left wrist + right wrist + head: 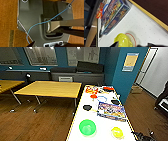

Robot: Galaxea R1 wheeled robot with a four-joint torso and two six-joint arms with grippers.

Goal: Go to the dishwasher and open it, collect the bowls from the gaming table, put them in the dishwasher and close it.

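The gaming table (105,122), long, narrow, white-topped w/ a thin yellow edge, runs away from the camera in the head view, and the bowls and game items are placed on it. On its near end sit the two bowls: the larger green bowl (87,127) toward the left side, the smaller yellow-green bowl (117,132) toward the right side, well apart. In the right wrist view the small bowl (122,40) shows close up on the speckled white top, just beside a thin red ring (132,37). Dark shapes at that view's edge are prob. the right gripper's fingertips, but whether the pincer is wide or narrow I cannot tell; same for the left one. Past the bowls lies a blue board game box (111,111), then small dark pieces, a blue ring and red-orange game items at the far end. Left of the table, across brown wood floor (37,122), stands a yellow wooden table (50,89); right of the far end rises a teal pillar (127,77) w/ a poster on it. Beyond, a dark counter runs along the teal back wall. The left wrist view looks down on the robot's grey base and a blue cable (37,24) over the wood floor.
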